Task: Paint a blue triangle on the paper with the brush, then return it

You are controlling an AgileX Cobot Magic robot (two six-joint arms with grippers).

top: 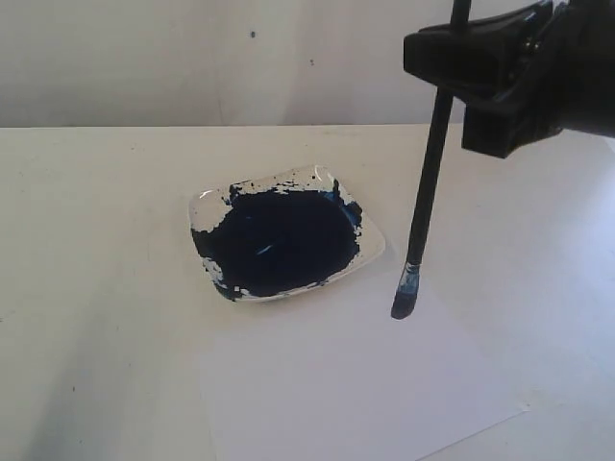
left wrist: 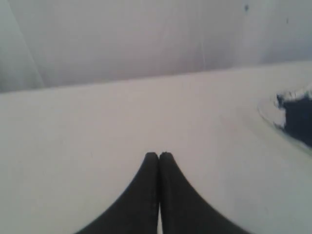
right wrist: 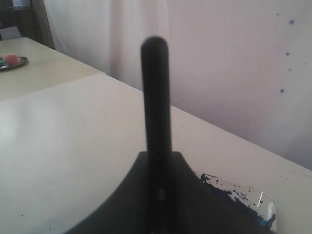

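Observation:
My right gripper [top: 452,60] is high at the right, shut on the black handle of the brush [top: 428,173]. The brush hangs almost upright, and its blue-stained tip [top: 405,298] hovers at the far right part of the paper [top: 356,384], beside the dish. The paper is plain white, and the blue triangle is out of view. In the right wrist view the brush handle [right wrist: 155,97] rises between the fingers of the right gripper [right wrist: 158,157]. My left gripper [left wrist: 159,155] is shut and empty over bare table, and it shows only in the left wrist view.
A clear square dish [top: 370,257] with a dark navy paint pool [top: 279,235] sits just behind the paper; its rim shows in both wrist views [left wrist: 269,108] [right wrist: 261,202]. A pale wall [top: 192,58] backs the white table [top: 86,250]. A small plate [right wrist: 10,61] sits on a far table.

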